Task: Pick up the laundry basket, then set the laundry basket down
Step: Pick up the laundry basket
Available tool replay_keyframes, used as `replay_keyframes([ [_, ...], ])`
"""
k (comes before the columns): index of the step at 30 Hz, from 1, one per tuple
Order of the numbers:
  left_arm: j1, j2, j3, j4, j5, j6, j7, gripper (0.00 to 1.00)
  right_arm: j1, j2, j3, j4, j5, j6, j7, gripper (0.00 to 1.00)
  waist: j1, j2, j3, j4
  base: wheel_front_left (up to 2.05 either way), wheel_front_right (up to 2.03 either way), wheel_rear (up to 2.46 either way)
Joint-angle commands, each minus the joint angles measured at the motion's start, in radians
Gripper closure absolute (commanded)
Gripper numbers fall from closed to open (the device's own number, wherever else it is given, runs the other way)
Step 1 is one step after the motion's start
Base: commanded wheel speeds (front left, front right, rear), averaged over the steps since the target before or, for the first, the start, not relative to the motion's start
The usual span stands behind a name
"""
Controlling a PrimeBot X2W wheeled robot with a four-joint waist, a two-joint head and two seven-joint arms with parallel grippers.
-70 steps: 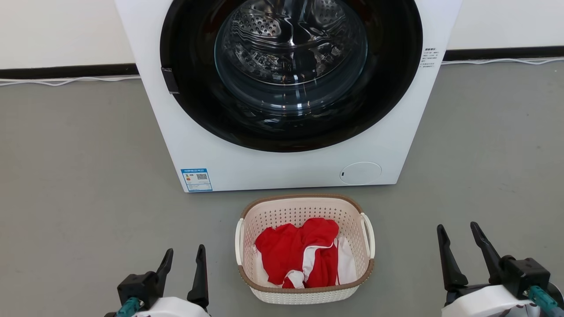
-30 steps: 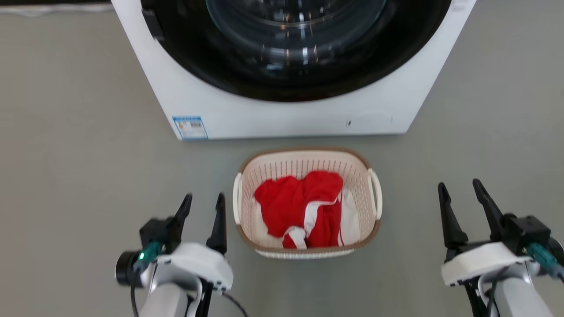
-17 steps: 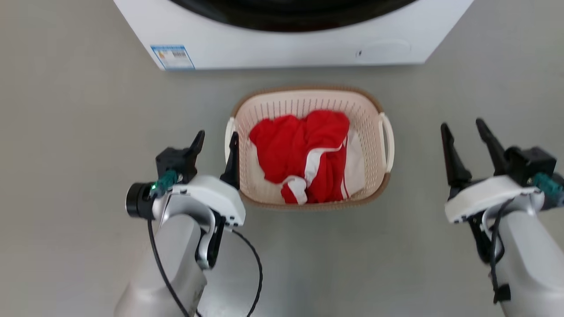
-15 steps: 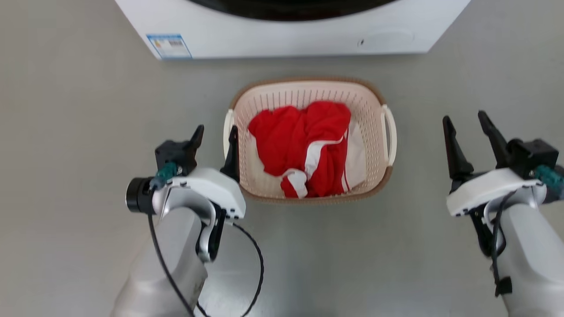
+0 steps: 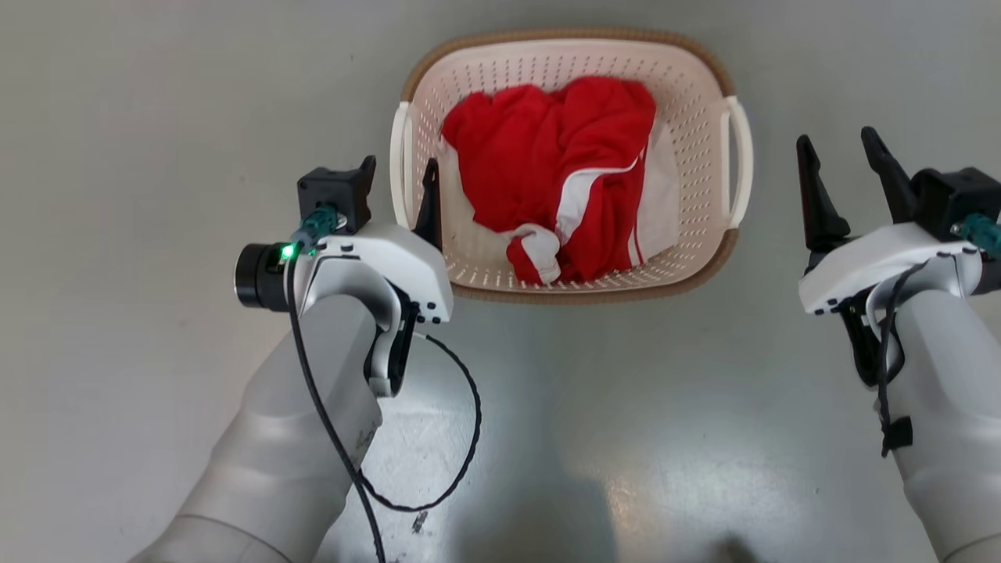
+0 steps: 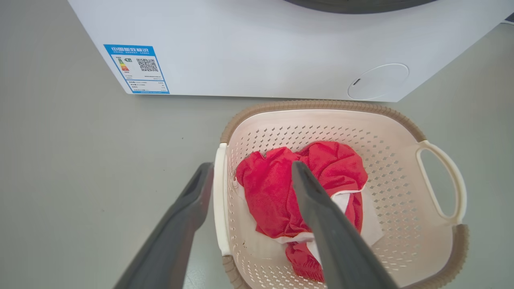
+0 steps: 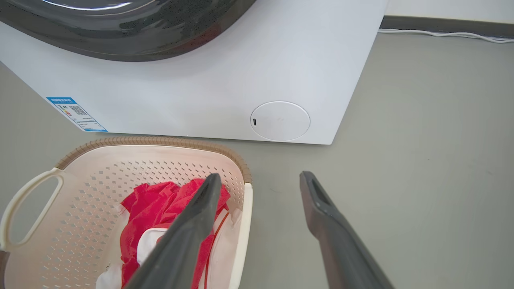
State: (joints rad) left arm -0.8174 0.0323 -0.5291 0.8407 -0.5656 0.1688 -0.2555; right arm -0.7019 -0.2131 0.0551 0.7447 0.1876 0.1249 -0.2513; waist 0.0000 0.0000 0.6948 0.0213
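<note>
1. Laundry basket [image 5: 696, 156], cream perforated plastic with a brown woven-look rim, sits on the grey floor [image 5: 141, 156] by the white washing machine [image 6: 257, 52].
2. Our left gripper [image 5: 399, 168] has its fingers apart, straddling the basket's white left handle [image 6: 220, 200].
3. Our right gripper [image 5: 837, 139] is spread too, just beside the white right handle [image 5: 744, 156].

Left end effector [image 5: 399, 166] out front, two dark fingers [image 6: 176, 224] spread wide, pale left forearm [image 5: 305, 414] rising from the lower left, green light [image 5: 288, 252] glowing at its wrist, right end effector [image 5: 835, 141] out to the side, fingers parted too, both pointing up the head view
</note>
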Motion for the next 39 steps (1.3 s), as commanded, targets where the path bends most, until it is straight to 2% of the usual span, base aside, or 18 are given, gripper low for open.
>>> replay_keyframes([
  [1, -0.02, 0.018, 0.009, -0.006, -0.012, 0.015, -0.006, 0.0, 0.0, 0.006, 0.01, 0.0, -0.004, 0.006, -0.01, 0.0, 0.0, 0.0, 0.027, 0.006, 0.0, 0.0, 0.0],
  [10, -0.126, 0.018, -0.077, 0.074, -0.092, 0.03, -0.006, 0.0, -0.092, 0.031, 0.03, 0.089, -0.015, 0.006, -0.01, 0.0, 0.0, 0.0, 0.121, 0.014, 0.0, 0.0, 0.0],
  [21, -0.206, 0.018, -0.159, 0.129, -0.181, 0.053, -0.006, 0.0, -0.15, 0.034, 0.049, 0.123, -0.005, 0.006, -0.01, 0.0, 0.0, 0.0, 0.191, 0.015, 0.0, 0.0, 0.0],
  [39, -0.316, 0.018, -0.274, 0.174, -0.247, 0.073, -0.006, 0.0, -0.23, 0.034, 0.082, 0.193, 0.013, 0.006, -0.01, 0.0, 0.0, 0.0, 0.277, 0.018, 0.0, 0.0, 0.0],
])
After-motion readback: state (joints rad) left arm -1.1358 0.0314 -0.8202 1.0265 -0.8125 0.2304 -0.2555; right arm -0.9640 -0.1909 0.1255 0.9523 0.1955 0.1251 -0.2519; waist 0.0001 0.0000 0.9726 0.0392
